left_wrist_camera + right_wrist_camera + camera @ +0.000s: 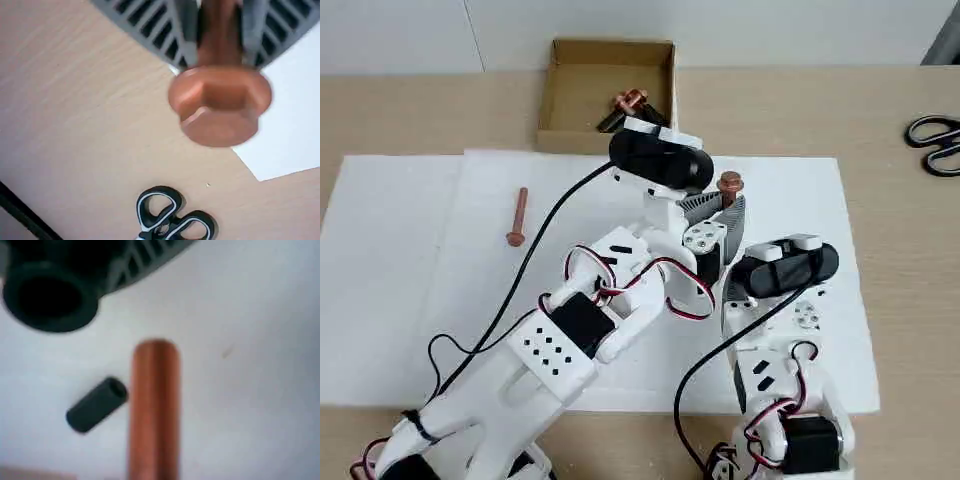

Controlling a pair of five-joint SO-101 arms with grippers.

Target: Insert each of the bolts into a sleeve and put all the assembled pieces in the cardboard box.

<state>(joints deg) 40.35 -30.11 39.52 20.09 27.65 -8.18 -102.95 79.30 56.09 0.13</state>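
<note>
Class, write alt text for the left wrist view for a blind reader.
A copper-coloured hex-head bolt is clamped in the grey ribbed end effector, head toward the camera. Beyond lie a light wooden table, a white sheet's corner and black-handled scissors.

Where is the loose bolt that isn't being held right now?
In the high view the loose bolt lies flat on the white sheet, left of both arms and on the near side of the cardboard box.
</note>
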